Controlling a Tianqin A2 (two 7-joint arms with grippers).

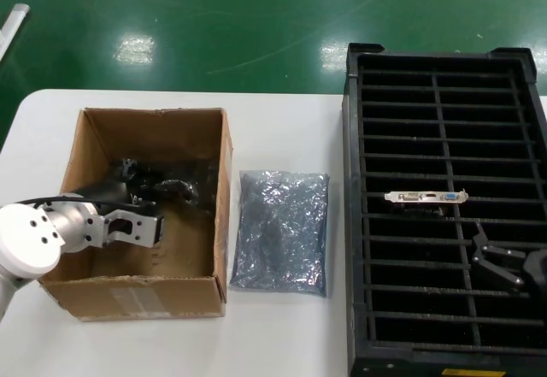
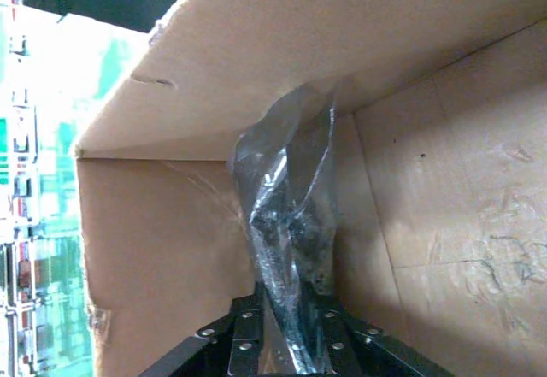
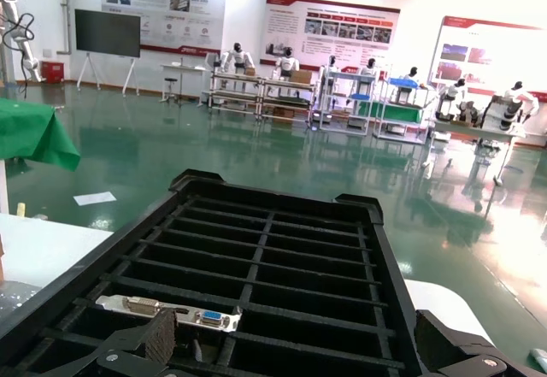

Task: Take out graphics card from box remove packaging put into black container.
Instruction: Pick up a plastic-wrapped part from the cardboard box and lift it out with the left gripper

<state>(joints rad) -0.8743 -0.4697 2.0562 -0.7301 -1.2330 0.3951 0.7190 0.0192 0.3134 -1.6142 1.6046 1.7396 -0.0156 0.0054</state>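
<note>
Nearest, my left gripper (image 1: 175, 191) sits inside the box (image 1: 77, 150), fingers pinched on a bagged card (image 2: 286, 223) near the far wall. One loose bag (image 1: 280, 230) lies flat between box and crate (image 1: 355, 223). One bare card (image 1: 426, 197) stands slotted mid-crate. My right gripper (image 1: 498, 266) hovers spread over nearer slots.

Box (image 1: 143, 296): brown corrugated cardboard, matt, frayed edges. Packaging (image 2: 291, 223): crinkled glossy translucent plastic. Second bag (image 1: 281, 232): same shiny silver-grey film. Black container (image 1: 355, 223): matt black plastic, ribbed. Card bracket (image 1: 426, 196): bright bare metal. Tabletop (image 1: 282, 334): smooth white.
</note>
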